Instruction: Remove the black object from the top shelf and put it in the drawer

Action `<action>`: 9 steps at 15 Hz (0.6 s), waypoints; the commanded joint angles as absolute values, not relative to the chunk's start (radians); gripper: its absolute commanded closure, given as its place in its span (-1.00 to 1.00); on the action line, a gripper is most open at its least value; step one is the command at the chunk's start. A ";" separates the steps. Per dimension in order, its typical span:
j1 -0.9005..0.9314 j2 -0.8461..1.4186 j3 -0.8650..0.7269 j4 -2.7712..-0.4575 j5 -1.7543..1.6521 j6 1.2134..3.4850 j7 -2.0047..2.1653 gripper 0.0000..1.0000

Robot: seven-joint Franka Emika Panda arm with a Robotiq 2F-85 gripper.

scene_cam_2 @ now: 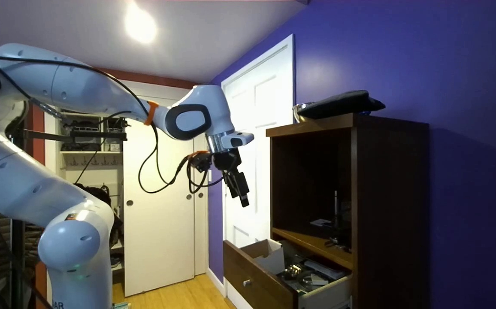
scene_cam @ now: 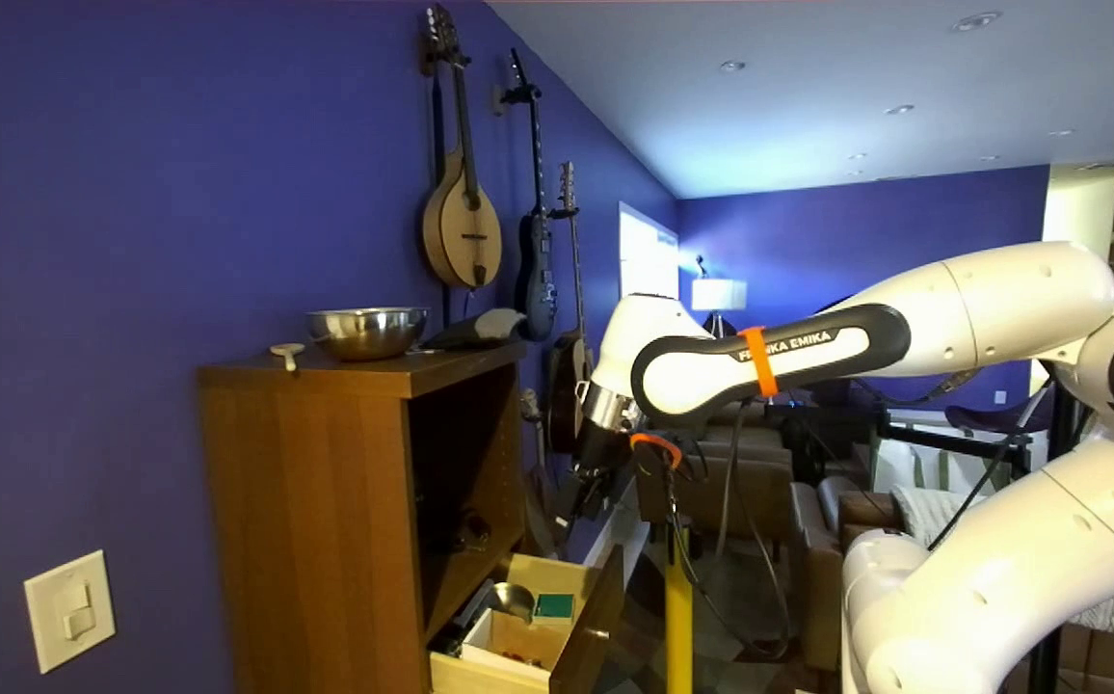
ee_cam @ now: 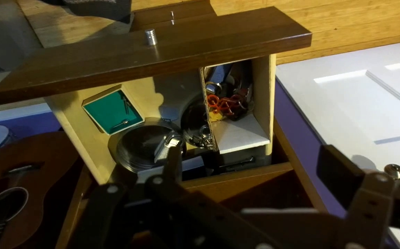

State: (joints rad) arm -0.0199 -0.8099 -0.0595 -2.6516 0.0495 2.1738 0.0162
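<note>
Claw: is hanging outside the top shelf, above the pulled-out drawer; jaws are standing well apart, gripping nothing. Black object: presumably the dark upright item, partly lost in shadow, standing inside the shelf. Bearing: is lying inward from the claw, seemingly away from the white door; long axis apparently running vertical.
</note>
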 commanded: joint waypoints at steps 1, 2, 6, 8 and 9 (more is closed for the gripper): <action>-0.026 -0.811 -0.053 -2.650 0.054 2.172 0.012 -1.00; -0.026 -0.812 -0.053 -2.650 0.054 2.172 0.012 -1.00; -0.028 -0.751 -0.031 -2.651 0.043 2.232 0.030 -1.00; -0.007 -0.632 -0.037 -2.653 0.035 2.336 -0.023 -1.00; 0.012 -0.575 -0.053 -2.652 0.046 2.392 -0.060 -1.00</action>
